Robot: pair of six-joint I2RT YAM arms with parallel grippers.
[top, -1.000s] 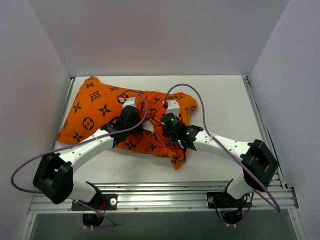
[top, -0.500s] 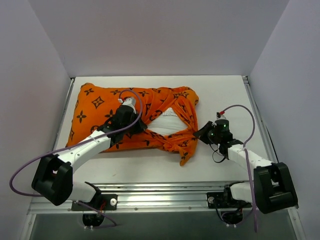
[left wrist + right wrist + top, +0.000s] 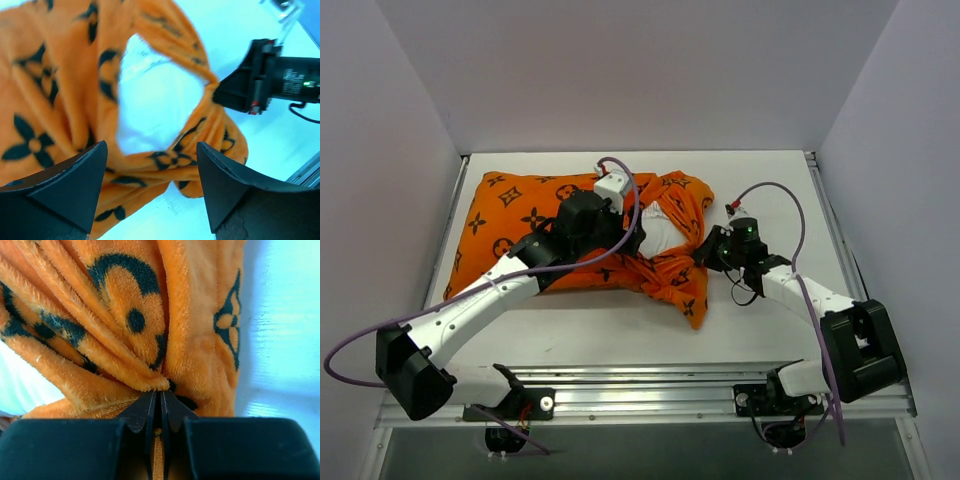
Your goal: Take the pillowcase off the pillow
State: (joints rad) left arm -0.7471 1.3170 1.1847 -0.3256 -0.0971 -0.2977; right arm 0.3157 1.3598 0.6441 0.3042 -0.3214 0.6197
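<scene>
The orange pillowcase with black motifs lies across the table, still around the pillow. Its mouth gapes at the right end, where the white pillow shows through. My left gripper hovers over that mouth. In the left wrist view it stands open, nothing between its fingers, with the pillow and pillowcase rim below. My right gripper is at the right edge of the mouth. It is shut on a bunched fold of pillowcase.
White walls close in the table on the left, back and right. An aluminium rail runs along the near edge. Purple cables loop over both arms. My right gripper's black body shows in the left wrist view.
My left gripper has let go of the pillowcase, opened and moved right over the mouth. My right gripper, still shut on the fabric, shifted slightly left and back; the mouth is less widely stretched.
</scene>
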